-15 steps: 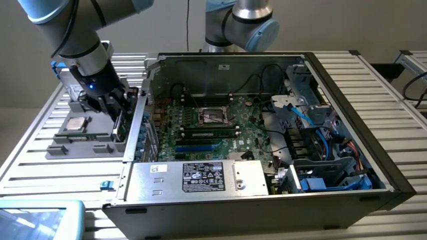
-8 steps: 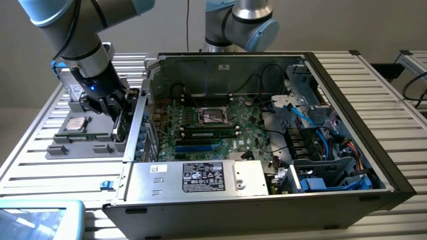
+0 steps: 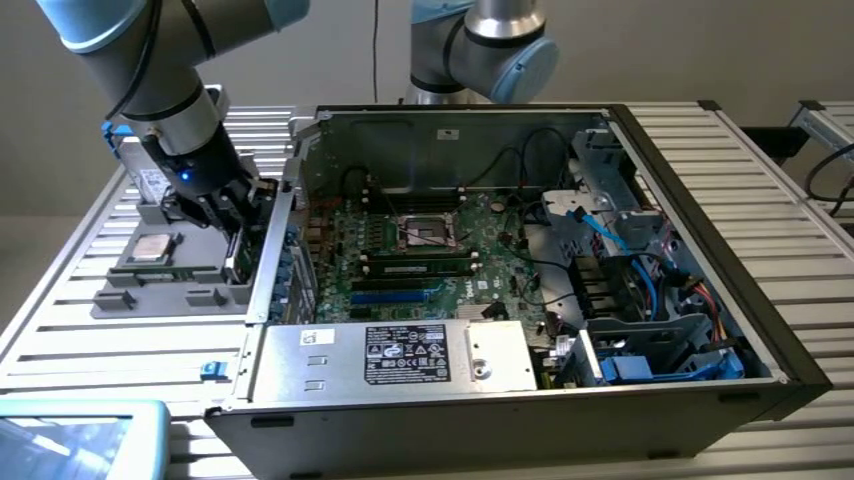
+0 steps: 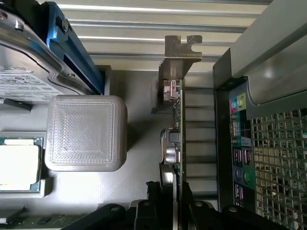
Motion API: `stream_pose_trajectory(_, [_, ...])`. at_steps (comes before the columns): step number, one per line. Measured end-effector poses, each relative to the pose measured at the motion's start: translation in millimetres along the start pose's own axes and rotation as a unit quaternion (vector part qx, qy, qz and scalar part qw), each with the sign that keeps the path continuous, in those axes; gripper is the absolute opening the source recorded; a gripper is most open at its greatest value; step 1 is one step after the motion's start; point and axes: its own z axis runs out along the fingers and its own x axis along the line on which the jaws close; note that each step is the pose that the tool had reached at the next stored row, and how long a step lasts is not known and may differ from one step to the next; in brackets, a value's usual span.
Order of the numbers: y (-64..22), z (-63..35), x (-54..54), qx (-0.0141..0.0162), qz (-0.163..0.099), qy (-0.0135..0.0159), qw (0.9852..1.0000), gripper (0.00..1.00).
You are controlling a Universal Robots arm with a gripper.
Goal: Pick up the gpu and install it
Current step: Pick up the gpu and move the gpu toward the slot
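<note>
Lettering is scarce and unreadable: the black label (image 3: 404, 355) on the silver metal box at the near edge of the open black computer case (image 3: 727, 260) carries print and logos too small to read. So does the white label on the silver hard drive (image 4: 26, 72), which lies in a blue bracket (image 4: 76, 52).

The gpu (image 3: 243, 258), a thin green circuit card, stands on edge in the grey plastic holder tray (image 3: 147, 295), just outside the case wall on the exterior view's left. In the wrist view the gpu (image 4: 179, 139) is edge-on, with its silver metal end bracket (image 4: 181, 52) at the far end. It sits between a grey ribbed printed block (image 4: 86, 132) and the case's rear port panel (image 4: 240, 158).

The black gripper (image 3: 227, 225) is down over the card and straddles its near edge (image 4: 175, 208). Whether it clamps the card or sits loose around it, I cannot tell.

A square silver processor chip (image 3: 151, 247) lies in the same tray. Inside the case the green motherboard (image 3: 441, 250) lies flat. All of it rests on a slatted aluminium table (image 3: 761, 150).
</note>
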Motion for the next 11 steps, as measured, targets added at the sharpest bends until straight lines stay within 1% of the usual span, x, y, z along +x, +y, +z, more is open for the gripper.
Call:
stream_pose_trajectory(4, [0.0, -0.1, 0.0, 0.0, 0.0, 0.0, 1.0, 0.28])
stream_pose_trajectory(5, [0.2, -1.7, -0.1, -0.0001, 0.0, -0.0002, 1.0, 0.28])
stream_pose_trajectory(11, [3.7, -28.8, -1.3, 0.0, 0.0, -0.0001, 1.0, 0.28])
